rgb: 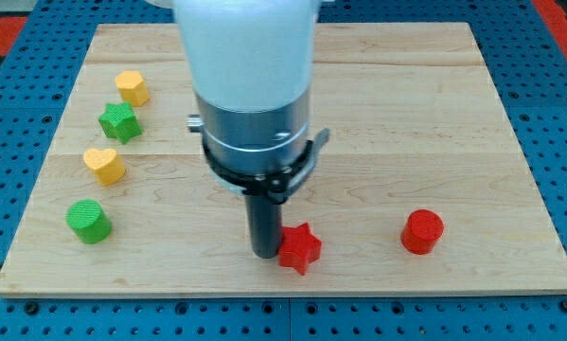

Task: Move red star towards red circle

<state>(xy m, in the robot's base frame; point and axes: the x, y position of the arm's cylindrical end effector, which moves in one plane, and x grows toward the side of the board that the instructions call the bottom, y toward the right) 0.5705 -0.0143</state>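
Landmark: red star (300,248), near the board's (406,114) bottom edge. My tip (266,254) touches its left side. Red circle (422,232) lies well right of it. Far left of it is green circle (88,221). Then, stepping up-left from the star: yellow heart (104,165), green star (119,122), yellow hexagon (132,87).

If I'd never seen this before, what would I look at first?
Probably the big white and silver arm coming down in the middle, ending in a dark rod. My tip sits right against the red star, on the star's left in the view. The red circle waits alone to the right.
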